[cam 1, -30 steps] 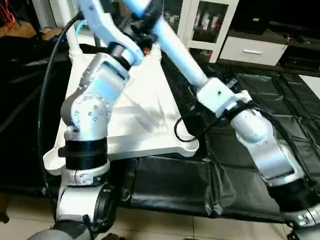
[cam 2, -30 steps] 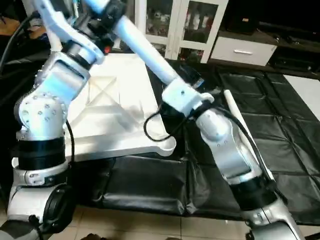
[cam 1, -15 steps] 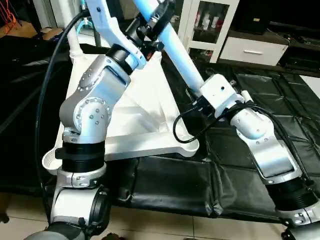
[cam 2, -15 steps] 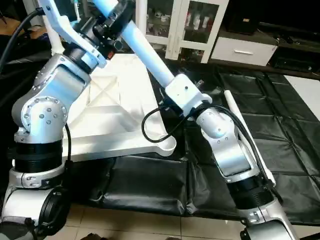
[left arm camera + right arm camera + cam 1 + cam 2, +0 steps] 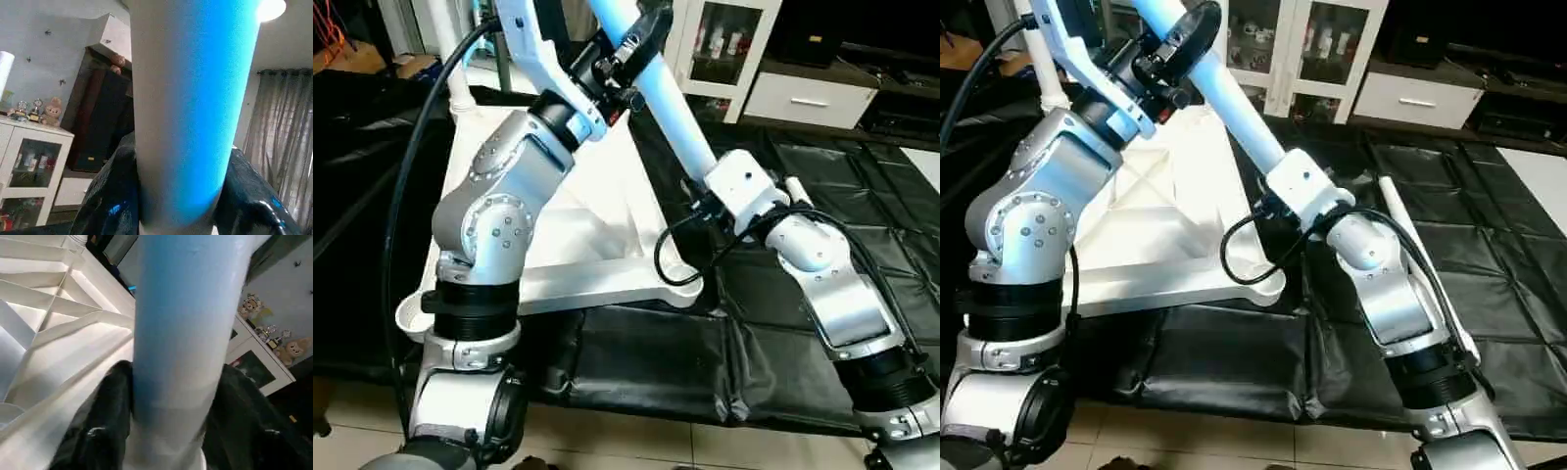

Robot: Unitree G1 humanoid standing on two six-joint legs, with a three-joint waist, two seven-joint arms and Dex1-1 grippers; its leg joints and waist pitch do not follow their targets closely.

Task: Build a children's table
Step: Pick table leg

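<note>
Both the left gripper (image 5: 178, 215) and right gripper (image 5: 166, 440) clamp one table leg (image 5: 671, 117), slanting above the tabletop (image 5: 597, 245) at upper centre.

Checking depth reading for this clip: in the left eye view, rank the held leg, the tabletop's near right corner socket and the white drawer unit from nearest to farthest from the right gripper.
1. Held leg, between its fingers.
2. Near right corner socket, just below.
3. Drawer unit, far behind.

White leg (image 5: 1234, 103) over upturned tabletop (image 5: 1160, 235)

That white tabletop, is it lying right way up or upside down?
Upside down: the tabletop shows its X-shaped ribs facing up, with an open corner socket at the near edge.
</note>
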